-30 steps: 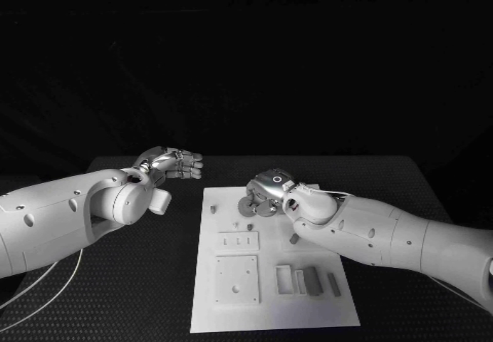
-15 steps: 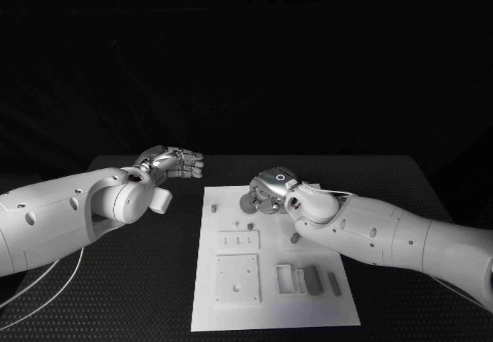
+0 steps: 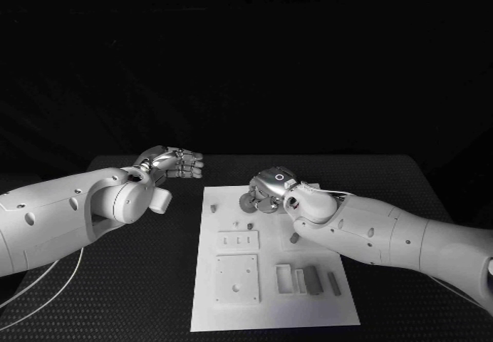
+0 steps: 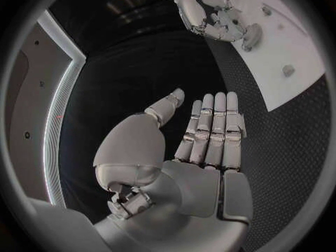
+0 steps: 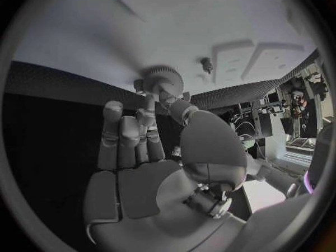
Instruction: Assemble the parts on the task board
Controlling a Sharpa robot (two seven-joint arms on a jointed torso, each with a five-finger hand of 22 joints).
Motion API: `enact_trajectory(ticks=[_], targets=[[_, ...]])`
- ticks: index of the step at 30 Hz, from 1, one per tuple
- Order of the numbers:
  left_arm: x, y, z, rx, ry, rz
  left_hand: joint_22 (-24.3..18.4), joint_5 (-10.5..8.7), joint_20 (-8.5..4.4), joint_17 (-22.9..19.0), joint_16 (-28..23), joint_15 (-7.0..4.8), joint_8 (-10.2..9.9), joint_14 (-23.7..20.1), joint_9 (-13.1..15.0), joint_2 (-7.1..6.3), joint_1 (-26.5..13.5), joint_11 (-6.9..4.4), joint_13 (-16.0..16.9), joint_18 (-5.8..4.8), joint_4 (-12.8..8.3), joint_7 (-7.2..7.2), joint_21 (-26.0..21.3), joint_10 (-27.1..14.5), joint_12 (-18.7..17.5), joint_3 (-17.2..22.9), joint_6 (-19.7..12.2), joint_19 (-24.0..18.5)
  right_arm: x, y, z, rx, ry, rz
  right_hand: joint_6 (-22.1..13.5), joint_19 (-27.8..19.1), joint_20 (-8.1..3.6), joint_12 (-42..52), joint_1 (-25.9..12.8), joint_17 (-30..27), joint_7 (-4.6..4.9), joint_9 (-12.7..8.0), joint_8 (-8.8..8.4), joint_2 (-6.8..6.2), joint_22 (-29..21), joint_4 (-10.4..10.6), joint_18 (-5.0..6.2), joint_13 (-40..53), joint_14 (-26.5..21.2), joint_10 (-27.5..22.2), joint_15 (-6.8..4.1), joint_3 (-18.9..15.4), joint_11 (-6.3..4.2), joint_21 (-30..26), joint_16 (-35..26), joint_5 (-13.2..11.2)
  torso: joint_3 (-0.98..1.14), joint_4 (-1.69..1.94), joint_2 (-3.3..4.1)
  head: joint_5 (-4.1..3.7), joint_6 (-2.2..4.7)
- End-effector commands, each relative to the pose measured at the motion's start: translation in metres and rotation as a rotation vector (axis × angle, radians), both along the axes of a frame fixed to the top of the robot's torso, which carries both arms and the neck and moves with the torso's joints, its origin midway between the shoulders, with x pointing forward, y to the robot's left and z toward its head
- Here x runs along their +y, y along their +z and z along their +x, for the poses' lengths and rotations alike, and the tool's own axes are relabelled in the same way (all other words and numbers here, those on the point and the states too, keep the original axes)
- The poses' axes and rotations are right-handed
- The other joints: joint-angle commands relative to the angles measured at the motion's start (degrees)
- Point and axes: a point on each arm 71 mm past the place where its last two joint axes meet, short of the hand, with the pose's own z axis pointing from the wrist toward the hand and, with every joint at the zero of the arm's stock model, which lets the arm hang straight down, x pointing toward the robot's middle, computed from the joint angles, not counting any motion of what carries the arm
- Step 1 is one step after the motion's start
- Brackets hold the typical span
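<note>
The white task board [image 3: 269, 303] lies in the middle of the table. At its far end my right hand [image 3: 270, 187] pinches a grey gear [image 3: 253, 206] between thumb and a finger, low over the board. The right wrist view shows the gear [image 5: 165, 79] at the fingertips of this hand [image 5: 143, 157], against the board [image 5: 126, 28]. My left hand [image 3: 174, 163] hovers left of the board's far corner, fingers straight and together, holding nothing. The left wrist view shows that flat palm [image 4: 199, 151] and, beyond it, the right hand [image 4: 204, 12] with the gear [image 4: 251, 35].
Small pegs [image 3: 214, 209] stand on the board's far left. An oblong plate and a squarish one lie along its left half. Several narrow grey blocks [image 3: 311, 281] lie at its near right, and a small piece [image 3: 295, 239] sits beside my right forearm. Black table surrounds the board.
My right hand has shifted very slightly at the gear. The left hand has stayed where it was.
</note>
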Motion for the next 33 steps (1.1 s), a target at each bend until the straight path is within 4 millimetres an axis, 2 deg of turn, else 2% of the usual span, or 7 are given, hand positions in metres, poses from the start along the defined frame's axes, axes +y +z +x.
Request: enact_trajectory(ticks=[1,13,19,28,31,33], targets=[[-0.0024,0.0012,-0.0001,-0.004,-0.019,-0.004,0.06,0.15,0.27,0.1,-0.29,0.18,-0.3,0.02,-0.08,-0.32,-0.29,0.03,0.1,1.0,0.06,0.48,-0.24,0.22,-0.32,-0.36,0.05,0.03,0.0021,-0.0016,-0.0005,0.008,0.002,-0.015,0.25,-0.32,0.08,-0.19,-0.02,-0.07,0.29,0.05,0.09,0.45,0.92,-0.47,0.88,-0.1,-0.1,0.04,0.07,-0.03,0.15,-0.05,-0.14,0.22,-0.01,-0.06,0.02,0.02,-0.03],[-0.0052,0.0009,0.0019,-0.006,-0.022,-0.002,0.08,0.15,0.28,0.16,-0.34,0.19,-0.31,0.03,-0.07,-0.29,-0.33,0.04,0.12,1.01,0.11,0.48,-0.26,0.23,-0.37,-0.37,0.05,0.03,0.0078,-0.0013,0.0019,0.032,0.004,-0.027,0.14,-0.45,0.16,-0.24,-0.33,-0.12,0.35,0.06,-0.04,0.02,0.9,-0.54,0.88,-0.13,-0.19,-0.02,0.11,-0.25,0.2,-0.13,-0.22,0.22,-0.13,0.04,0.02,-0.32,-0.13],[-0.0046,0.0009,0.0021,-0.006,-0.02,-0.002,0.09,0.15,0.28,0.19,-0.38,0.19,-0.32,0.03,-0.07,-0.28,-0.34,0.04,0.12,1.01,0.12,0.48,-0.27,0.23,-0.39,-0.37,0.05,0.03,0.0077,-0.0011,0.0036,0.032,-0.001,-0.029,-0.03,-0.54,0.21,-0.31,-0.44,-0.15,0.43,0.04,-0.19,-0.29,0.87,-0.5,0.88,-0.17,-0.29,-0.13,0.16,-0.24,0.27,-0.22,-0.3,0.22,-0.04,-0.08,0.03,-0.39,-0.13],[-0.0046,0.0009,0.0018,-0.006,-0.019,-0.002,0.09,0.15,0.28,0.23,-0.42,0.19,-0.33,0.03,-0.07,-0.29,-0.33,0.04,0.13,1.02,0.11,0.48,-0.28,0.24,-0.43,-0.37,0.04,0.02,0.0089,-0.0016,0.005,0.049,0.0,-0.032,-0.1,-0.62,0.22,-0.34,-0.26,-0.18,0.46,0.05,-0.27,-0.43,0.85,-0.6,0.88,-0.18,-0.36,-0.2,0.2,-0.11,0.31,-0.29,-0.35,0.23,-0.04,0.03,-0.02,-0.47,-0.23],[-0.0047,0.0008,0.0019,-0.005,-0.019,-0.001,0.1,0.15,0.29,0.25,-0.43,0.19,-0.34,0.03,-0.07,-0.29,-0.35,0.04,0.14,1.02,0.12,0.49,-0.29,0.24,-0.44,-0.38,0.04,0.02,0.0093,-0.0021,0.0061,0.06,-0.002,-0.023,-0.18,-0.66,0.23,-0.36,-0.12,-0.19,0.49,0.04,-0.34,-0.31,0.84,-0.66,0.88,-0.19,-0.41,-0.25,0.22,-0.01,0.34,-0.33,-0.38,0.23,0.0,0.03,0.0,-0.47,-0.22],[-0.0049,0.0008,0.002,-0.006,-0.019,-0.001,0.1,0.15,0.29,0.26,-0.45,0.19,-0.34,0.03,-0.07,-0.29,-0.37,0.05,0.14,1.01,0.14,0.49,-0.3,0.24,-0.45,-0.39,0.03,0.02,0.0106,-0.0026,0.0062,0.07,0.001,-0.021,-0.79,-0.81,0.32,-0.4,-0.12,-0.22,0.71,-0.08,-0.76,0.43,0.83,-0.67,0.88,-0.2,-0.55,-0.4,0.34,0.06,0.53,-0.43,-0.44,0.23,0.01,0.02,-0.02,-0.47,-0.22]])
